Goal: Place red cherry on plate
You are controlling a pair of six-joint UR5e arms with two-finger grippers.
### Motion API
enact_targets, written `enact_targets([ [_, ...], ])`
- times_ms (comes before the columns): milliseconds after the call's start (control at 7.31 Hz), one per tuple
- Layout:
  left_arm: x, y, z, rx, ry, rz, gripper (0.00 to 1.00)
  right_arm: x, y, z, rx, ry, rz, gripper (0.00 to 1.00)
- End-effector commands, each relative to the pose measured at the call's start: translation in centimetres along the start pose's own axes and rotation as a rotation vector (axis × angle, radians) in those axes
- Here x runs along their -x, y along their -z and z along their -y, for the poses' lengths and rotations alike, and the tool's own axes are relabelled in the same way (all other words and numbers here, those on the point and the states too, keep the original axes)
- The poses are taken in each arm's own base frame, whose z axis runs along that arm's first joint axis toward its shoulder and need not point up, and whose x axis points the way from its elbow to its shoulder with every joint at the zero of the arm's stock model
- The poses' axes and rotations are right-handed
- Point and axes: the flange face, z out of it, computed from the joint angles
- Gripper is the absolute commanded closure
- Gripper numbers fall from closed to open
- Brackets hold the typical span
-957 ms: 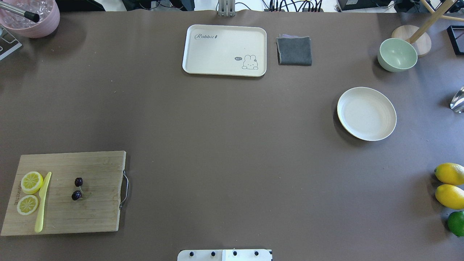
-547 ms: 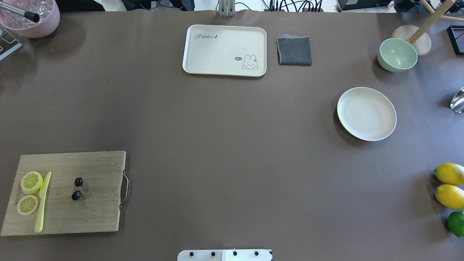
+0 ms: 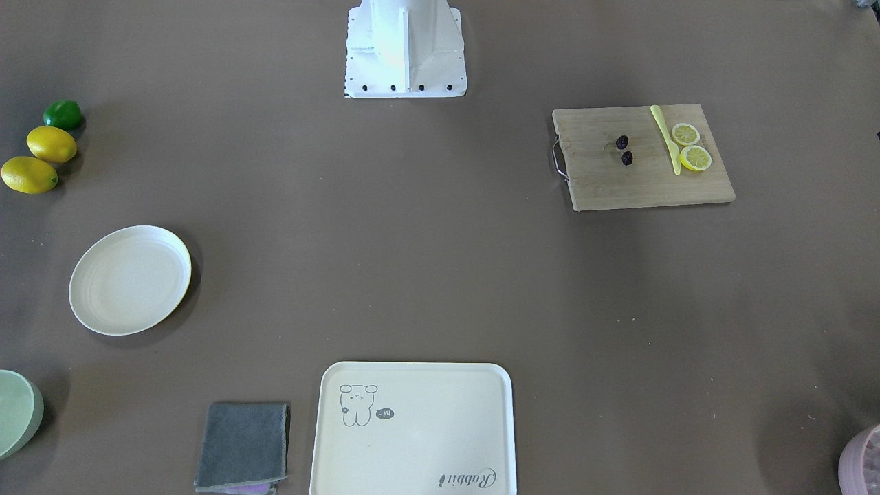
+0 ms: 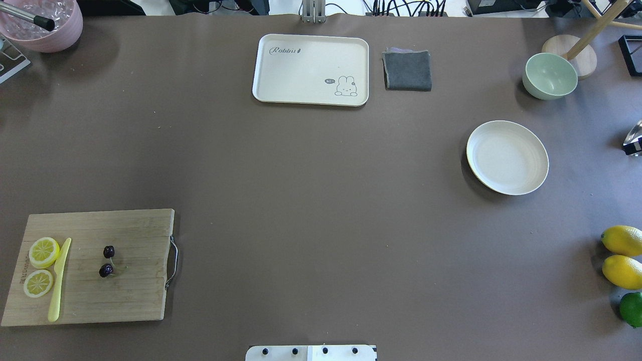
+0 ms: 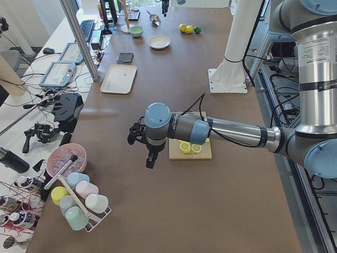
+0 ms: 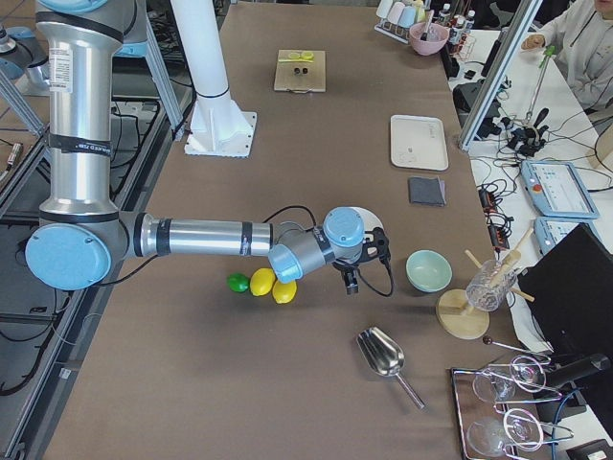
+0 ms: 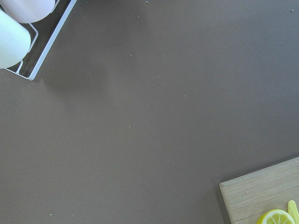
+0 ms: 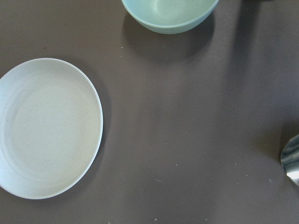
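Note:
The red cherry [image 4: 106, 270], two tiny dark fruits on thin stems, lies on the wooden cutting board [image 4: 135, 296] at the near left, also seen from the front [image 3: 627, 158]. The plate [image 4: 506, 157], round and cream-white, sits bare at the right, and fills the left of the right wrist view [image 8: 46, 128]. My left gripper [image 5: 149, 162] hangs over the table past the board's outer end. Between the plate [image 6: 373, 217] and the metal scoop hovers my right gripper [image 6: 351, 284]. Both grippers show only in side views, and both are open.
Two lemon slices [image 4: 43, 251] and a yellow knife [image 4: 59, 281] share the board. A cream tray [image 4: 310, 69], grey cloth [image 4: 407, 70] and green bowl [image 4: 549, 75] line the far side. Lemons [image 4: 622, 239], a lime [image 4: 631, 308] and a metal scoop [image 4: 634, 133] sit at the right edge.
A dark shape has come in at the right edge of the overhead view, over the lower part of the metal scoop. The cherry and plate have not moved.

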Motion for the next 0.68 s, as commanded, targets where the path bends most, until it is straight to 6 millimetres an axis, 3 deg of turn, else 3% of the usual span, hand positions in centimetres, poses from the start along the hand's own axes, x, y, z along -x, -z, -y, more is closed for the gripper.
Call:
enact_targets([
  [0,0.3,-0.4,0.6,-0.024,0.018,-0.001,0.02,2.8,-3.9,4.5,0.043,0.003,0.017,0.02],
  [137,0.2,-0.3,0.6,-0.025,0.019,-0.002,0.02,4.5,-6.6,7.0,0.077,0.003,0.028,0.03],
  [274,0.3,-0.3,0.6,-0.025,0.019,-0.002,0.02,6.1,-8.4,7.7,0.101,0.017,0.037,0.1],
  [547,0.2,-0.8,0.6,-0.016,0.016,-0.005,0.02,7.1,-10.3,7.9,0.139,0.023,0.053,0.11],
])
